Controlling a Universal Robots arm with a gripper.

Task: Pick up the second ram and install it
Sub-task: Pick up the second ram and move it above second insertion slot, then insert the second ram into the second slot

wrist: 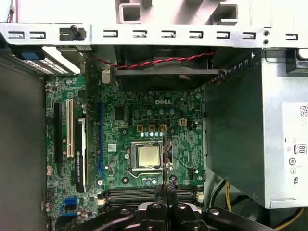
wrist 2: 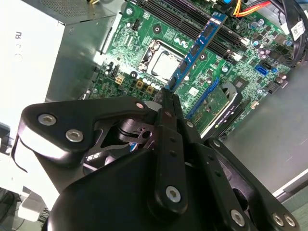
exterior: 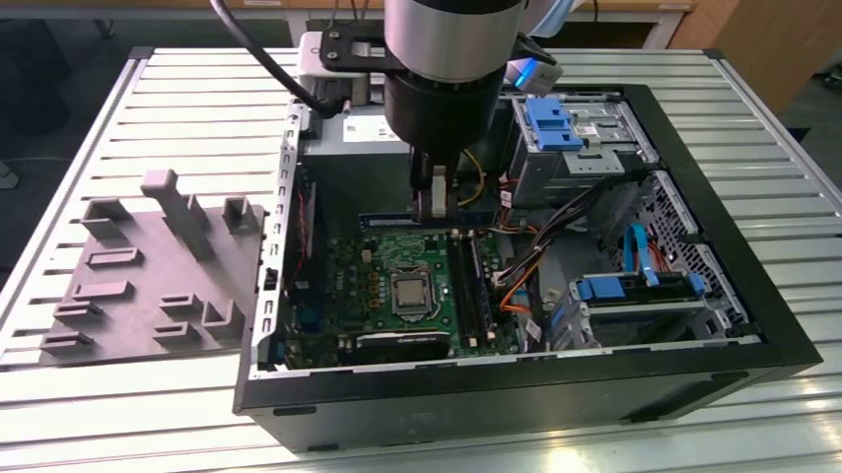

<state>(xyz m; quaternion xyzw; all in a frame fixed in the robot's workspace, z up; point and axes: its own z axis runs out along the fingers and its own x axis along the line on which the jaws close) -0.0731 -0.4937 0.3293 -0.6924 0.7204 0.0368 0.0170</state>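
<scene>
gripper [wrist 2: 168,95] clamped on one end of the ram [wrist 2: 196,52]; its long axis seems to cross the slots [wrist 2: 183,17], not follow them.

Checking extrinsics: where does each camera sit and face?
Exterior view: off-arm, above, looking down into the open black computer case; arm and end effector show.
First wrist view: on-arm, squarely facing the square green circuit board; fingertips show.
Second wrist view: on-arm, oblique, past the black linkage to the gripped long narrow memory stick.
Both wrist views share board and stick.
</scene>
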